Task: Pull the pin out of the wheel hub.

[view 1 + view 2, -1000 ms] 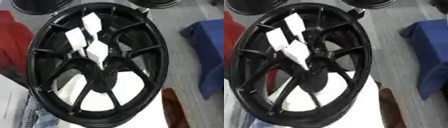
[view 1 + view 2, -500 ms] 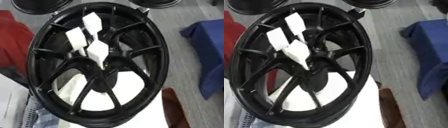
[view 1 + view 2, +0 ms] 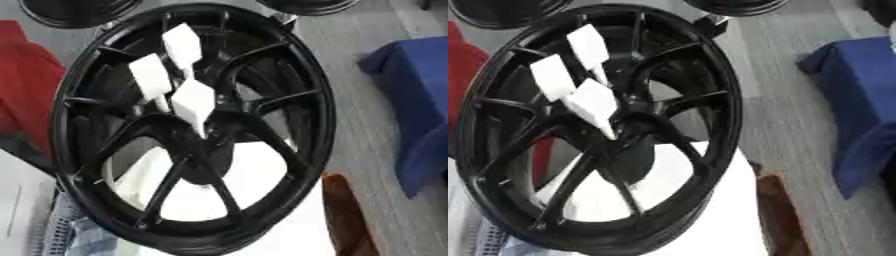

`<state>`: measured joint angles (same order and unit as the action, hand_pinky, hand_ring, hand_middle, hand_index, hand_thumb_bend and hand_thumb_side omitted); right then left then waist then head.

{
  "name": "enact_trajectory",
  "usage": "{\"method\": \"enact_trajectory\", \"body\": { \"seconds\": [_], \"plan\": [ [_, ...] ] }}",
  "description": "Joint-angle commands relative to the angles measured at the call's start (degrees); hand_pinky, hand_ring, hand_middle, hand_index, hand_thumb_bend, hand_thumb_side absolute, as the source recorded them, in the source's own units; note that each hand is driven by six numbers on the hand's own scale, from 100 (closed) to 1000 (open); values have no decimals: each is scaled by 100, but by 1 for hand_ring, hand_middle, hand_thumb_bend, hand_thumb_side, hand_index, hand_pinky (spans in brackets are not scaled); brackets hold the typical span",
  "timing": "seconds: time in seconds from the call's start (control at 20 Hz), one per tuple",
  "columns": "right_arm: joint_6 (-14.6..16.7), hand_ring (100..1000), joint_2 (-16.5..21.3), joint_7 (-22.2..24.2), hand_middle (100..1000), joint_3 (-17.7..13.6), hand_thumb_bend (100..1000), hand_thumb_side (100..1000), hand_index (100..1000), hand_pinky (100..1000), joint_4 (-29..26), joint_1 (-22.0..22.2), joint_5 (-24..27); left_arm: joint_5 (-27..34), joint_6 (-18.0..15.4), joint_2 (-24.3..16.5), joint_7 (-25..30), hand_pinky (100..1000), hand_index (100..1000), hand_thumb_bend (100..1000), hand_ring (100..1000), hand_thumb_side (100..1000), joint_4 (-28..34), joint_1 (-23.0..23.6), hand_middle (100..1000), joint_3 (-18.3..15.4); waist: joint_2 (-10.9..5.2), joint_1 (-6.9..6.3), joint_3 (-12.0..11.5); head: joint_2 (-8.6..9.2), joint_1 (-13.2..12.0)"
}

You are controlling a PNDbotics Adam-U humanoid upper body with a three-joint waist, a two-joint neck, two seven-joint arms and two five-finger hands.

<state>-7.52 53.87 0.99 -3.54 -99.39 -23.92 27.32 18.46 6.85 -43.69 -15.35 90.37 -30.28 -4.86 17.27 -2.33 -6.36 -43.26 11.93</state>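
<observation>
one big black wheel hub (image 3: 188, 130) fills most of both views. it stands tilted, its open face turned to the camera, with thin spokes going from the middle to the rim. its lower part rests on a white surface (image 3: 719, 215), which looks like a worktop cover.

three white pins (image 3: 194, 102) stick out of the hub, each with a white cube-shaped head on a thin white stem. they stand close together in the upper left part of the spokes, just above the middle of the hub. one pin (image 3: 182, 44) is the highest, one (image 3: 150, 79) is to the left and lower, and the third is the lowest and nearest to the middle. all three are in the hub; none is pulled out.

behind the hub, at the top edge, parts of two more black wheels (image 3: 74, 10) show. on the right lies one blue cloth (image 3: 420, 105) on the grey floor (image 3: 789, 100). on the left there is one red thing (image 3: 26, 85), partly hidden by the rim. one brown thing (image 3: 346, 215) shows at the lower right, just beside the white surface.

no writing or label can be read anywhere.

neither the left hand nor the right hand of the robot shows in any view, so their state cannot be told.
</observation>
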Motion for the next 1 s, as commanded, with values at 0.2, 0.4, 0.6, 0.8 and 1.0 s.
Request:
{"method": "enact_trajectory", "body": {
  "seconds": [0.2, 0.4, 0.6, 0.8, 1.0],
  "plan": [
    [66, 708, 253, -65, 698, -165, 121, 380, 764, 942, -204, 107, -75, -584, -244, -939, 821, 767, 763, 502, 774, 663, 160, 16, 681, 128, -83, -7, 25, -19, 32],
    [62, 708, 249, -95, 698, -180, 121, 380, 764, 942, -248, 141, -79, -743, -293, -988, 1086, 767, 763, 502, 774, 663, 144, 20, 681, 92, -76, -9, 27, -19, 31],
    [89, 707, 319, -128, 696, -220, 122, 379, 763, 942, -331, 249, -127, -929, -469, -1266, 1285, 788, 797, 502, 782, 666, 412, 21, 706, 361, -24, -79, 97, 14, 167],
    [85, 707, 364, -178, 696, -265, 123, 381, 763, 942, -376, 361, -174, -1292, -625, -1856, 1649, 799, 810, 497, 785, 665, 656, -57, 716, 946, -16, -78, 126, 24, 183],
    [73, 708, 392, -189, 696, -270, 124, 384, 763, 941, -394, 407, -215, -1664, -907, -2346, 2020, 808, 820, 485, 785, 687, 630, -141, 724, 1320, 0, -91, 193, 45, 138]
  ]
}}
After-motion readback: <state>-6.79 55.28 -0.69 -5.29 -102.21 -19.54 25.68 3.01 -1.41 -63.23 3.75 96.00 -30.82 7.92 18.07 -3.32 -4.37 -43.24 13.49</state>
